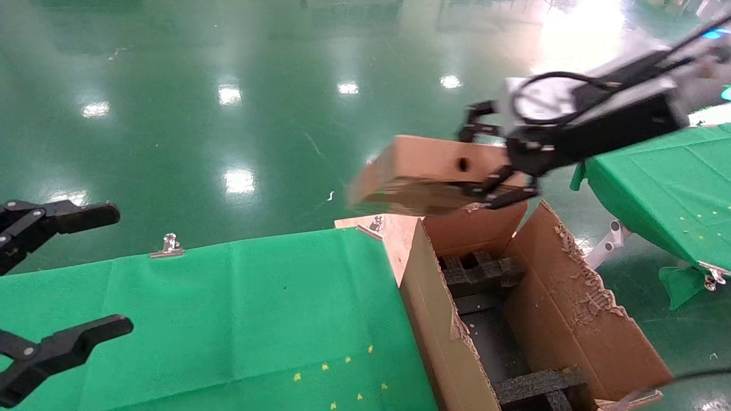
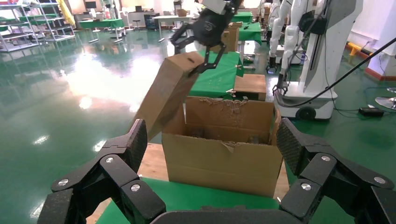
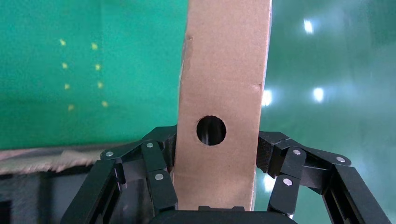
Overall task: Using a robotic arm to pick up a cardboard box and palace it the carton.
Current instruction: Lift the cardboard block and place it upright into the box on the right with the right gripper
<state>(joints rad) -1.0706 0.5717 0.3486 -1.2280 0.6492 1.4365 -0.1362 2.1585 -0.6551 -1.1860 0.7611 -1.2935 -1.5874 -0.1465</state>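
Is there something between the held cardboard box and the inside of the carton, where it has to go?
Nothing visible blocks it. The right pincer holds the cardboard box in the air above the carton's open far end. Black foam inserts sit inside. The left pincer is away.

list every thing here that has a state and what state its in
cardboard box: held in the air, tilted, above the carton's far edge, not yet inside
carton: open, flaps up and ragged, black foam inserts inside
right gripper: shut on the cardboard box, fingers on both sides near its round hole
left gripper: open, empty, over the green cloth
metal clip: clamped on the cloth's far edge
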